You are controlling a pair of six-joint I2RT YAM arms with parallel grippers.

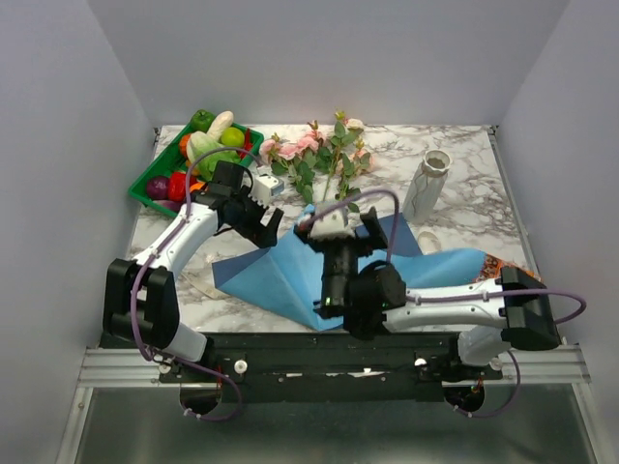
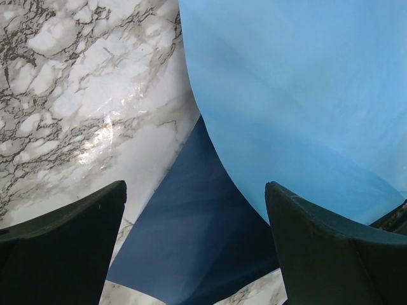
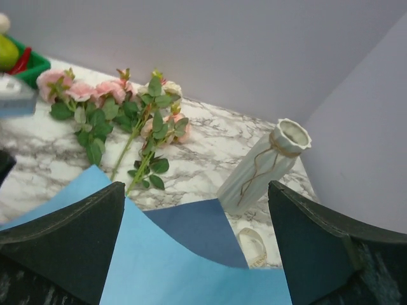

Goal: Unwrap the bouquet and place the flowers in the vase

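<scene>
A white grey-veined marble table (image 1: 484, 208) is walled on three sides; its far right stretch is bare. A large blue paper sheet (image 1: 280, 275) lies unfolded across the near middle, arched up at its centre, its near corner reaching the table's front edge. The left gripper (image 2: 197, 216) hangs over the sheet's left edge, fingers spread wide and holding nothing; the right gripper (image 3: 197, 216) hovers above the sheet's far edge, likewise released and empty. A green plastic tray of vegetables and fruit (image 1: 162, 155) fills the far left corner. The pink, peach and cream roses on thin green stems (image 1: 319, 159) lie unwrapped on the marble beyond the paper, stem ends near its far edge. The pale ribbed narrow-necked vase (image 1: 426, 184) stands apart to their right; a small coil of beige raffia (image 3: 251, 248) lies by its base.
</scene>
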